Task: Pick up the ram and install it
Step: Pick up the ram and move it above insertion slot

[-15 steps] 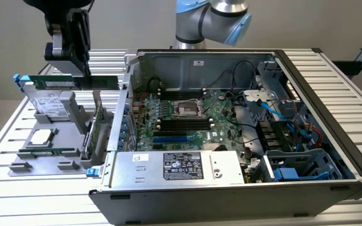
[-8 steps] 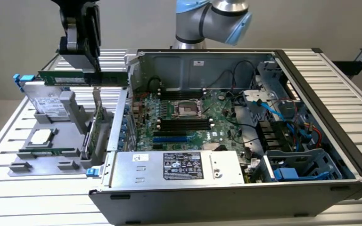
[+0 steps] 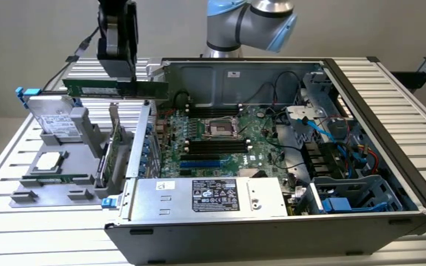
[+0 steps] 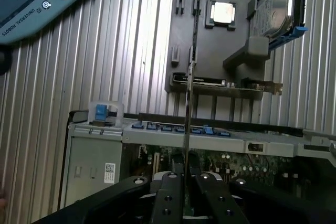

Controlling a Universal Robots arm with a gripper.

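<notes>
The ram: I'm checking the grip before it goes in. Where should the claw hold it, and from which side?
Take the ram by its upper long edge near mid-length, from above, clamping its two flat faces. It is thin and held level on edge, so this likely leaves the lower edge free. The claw is shut on it this way.

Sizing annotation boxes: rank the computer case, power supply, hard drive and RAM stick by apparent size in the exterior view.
1. computer case
2. power supply
3. hard drive and RAM stick, unranked: the stick looks longer but far narrower, and it is held aloft, possibly nearer the camera.
</notes>
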